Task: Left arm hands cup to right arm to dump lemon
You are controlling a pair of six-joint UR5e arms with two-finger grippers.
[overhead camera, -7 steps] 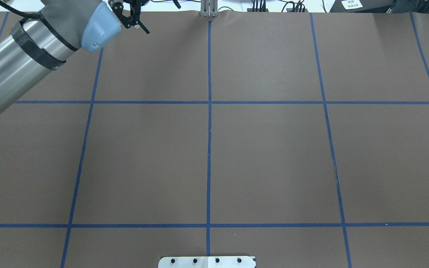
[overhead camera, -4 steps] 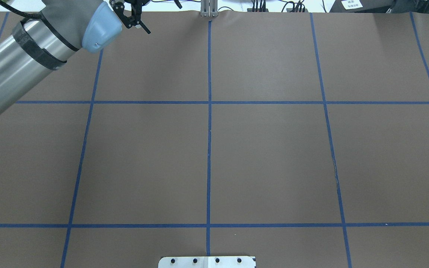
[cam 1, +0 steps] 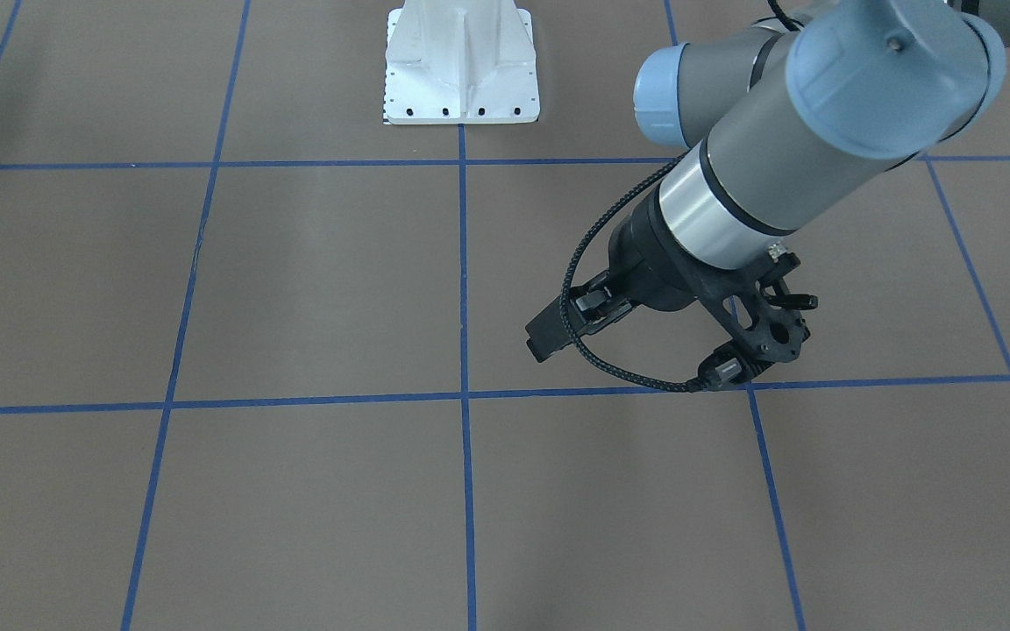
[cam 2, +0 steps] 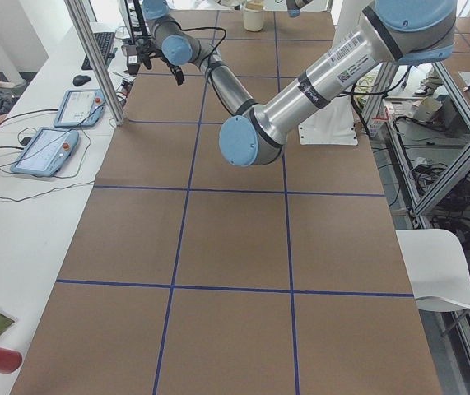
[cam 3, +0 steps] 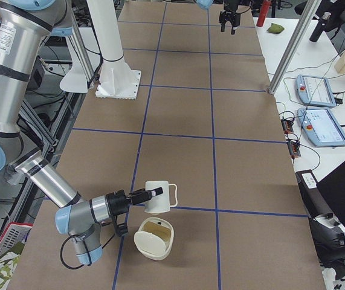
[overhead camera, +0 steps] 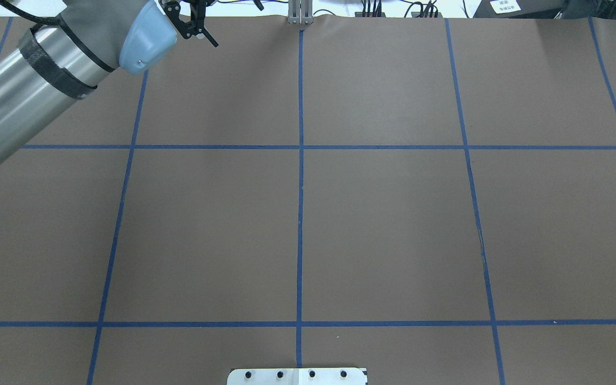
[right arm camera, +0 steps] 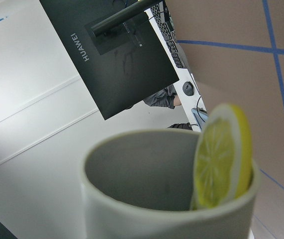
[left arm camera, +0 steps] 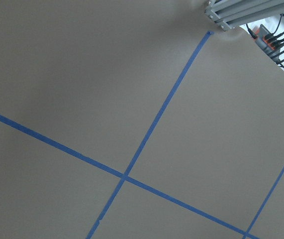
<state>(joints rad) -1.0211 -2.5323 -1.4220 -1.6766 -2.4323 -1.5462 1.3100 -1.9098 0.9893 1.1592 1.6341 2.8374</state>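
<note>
Front-facing: the left arm (cam 1: 759,166) hangs over the bare surface (cam 1: 295,280), with no cup near it.

Overhead: the left gripper (overhead camera: 197,36) is at the far edge, fingers apart and empty.

From the right end: the cup (cam 3: 159,204) lies on its side at the tip of the right gripper (cam 3: 143,195), just beside a cream tub (cam 3: 154,241). Those fingers are clamped on the cup.

Right wrist: the lemon (right arm camera: 221,154) leans at the cup's mouth.

The grasp looks done and the dumping is in hand. It calls for more tilt, and only the tub lies close.
</note>
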